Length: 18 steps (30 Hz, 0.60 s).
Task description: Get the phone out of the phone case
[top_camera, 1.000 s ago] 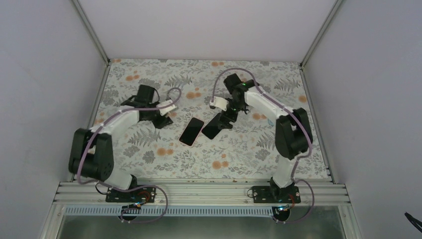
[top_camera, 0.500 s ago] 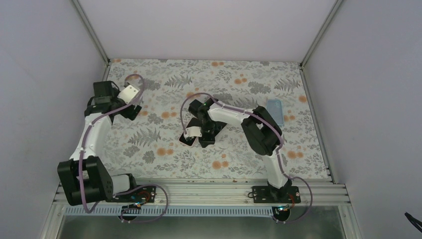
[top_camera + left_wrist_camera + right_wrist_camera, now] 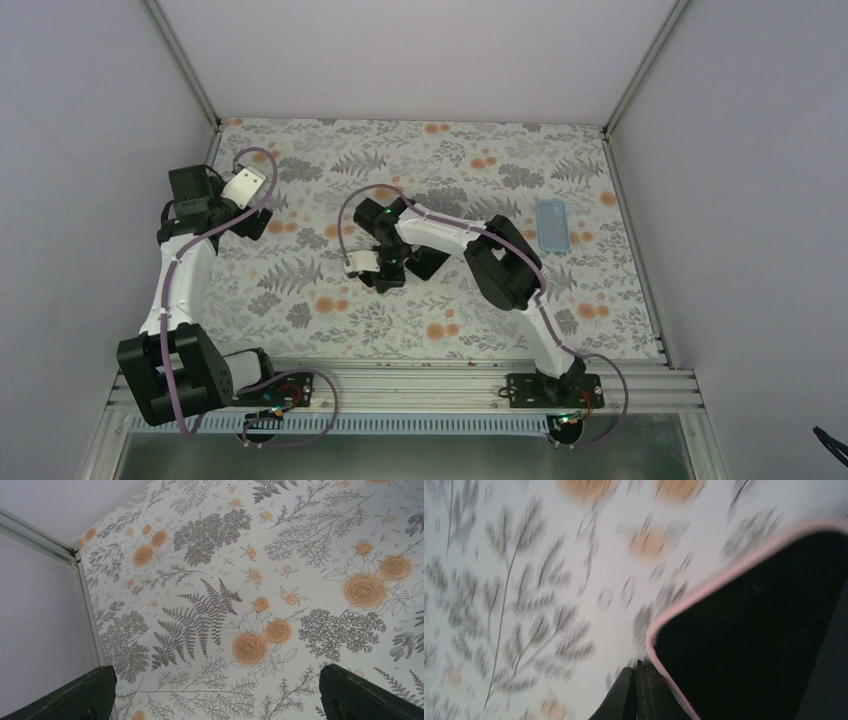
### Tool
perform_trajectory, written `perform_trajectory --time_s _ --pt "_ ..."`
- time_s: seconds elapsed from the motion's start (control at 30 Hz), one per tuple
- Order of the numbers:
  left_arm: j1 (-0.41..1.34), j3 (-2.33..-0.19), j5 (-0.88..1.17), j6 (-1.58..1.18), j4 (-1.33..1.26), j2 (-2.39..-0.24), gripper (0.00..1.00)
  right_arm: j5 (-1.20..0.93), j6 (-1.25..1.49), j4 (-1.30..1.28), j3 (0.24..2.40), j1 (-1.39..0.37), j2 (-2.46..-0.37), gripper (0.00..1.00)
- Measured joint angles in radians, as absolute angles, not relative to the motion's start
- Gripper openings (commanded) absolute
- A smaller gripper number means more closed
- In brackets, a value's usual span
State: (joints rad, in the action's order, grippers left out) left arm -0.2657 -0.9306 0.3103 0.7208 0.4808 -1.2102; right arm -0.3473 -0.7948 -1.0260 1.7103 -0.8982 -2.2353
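A dark phone [image 3: 764, 630] with a pink phone case rim [image 3: 704, 597] round it fills the right of the blurred right wrist view, lying flat on the floral table. My right gripper [image 3: 639, 690] is shut, nothing between its fingers, its tips right beside the pink corner. From above, my right gripper [image 3: 388, 274] reaches to the table's middle and covers most of that phone. My left gripper [image 3: 220, 700] is wide open over bare floral cloth, holding nothing. It hangs far to the left [image 3: 255, 220], well away from the phone.
A second flat black slab [image 3: 428, 262] lies just right of my right gripper. A light blue case [image 3: 553, 224] rests at the right side of the table. A metal frame post [image 3: 75, 560] and grey walls bound the left edge.
My right arm has swung from the back centre down and left onto the pink-rimmed phone and its gripper has shut. My left arm has pulled back to the left and opened. The blue case is now uncovered.
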Motion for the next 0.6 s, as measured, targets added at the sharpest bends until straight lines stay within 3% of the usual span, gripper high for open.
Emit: perform_trajectory --time_s 0.2,0.33,0.43,0.5,0.6 --pt "-0.274 -0.915 0.318 0.712 0.44 -1.211 1.0 -0.417 -0.756 -1.008 1.998 -0.91 -2.41 0.04" --pt "-0.278 -0.91 0.319 0.709 0.425 -1.219 1.0 -0.421 -0.727 -0.979 2.069 -0.908 -2.453 0.05" --pt "-0.283 -0.899 0.318 0.703 0.4 -1.221 1.0 -0.425 -0.711 -0.966 2.069 -0.904 -2.453 0.25" --pt "-0.286 -0.888 0.318 0.7 0.385 -1.221 1.0 -0.445 -0.711 -0.967 2.068 -0.895 -2.451 0.58" --pt "-0.29 -0.867 0.319 0.694 0.373 -1.216 1.0 -0.492 -0.725 -0.986 2.046 -0.879 -2.415 0.87"
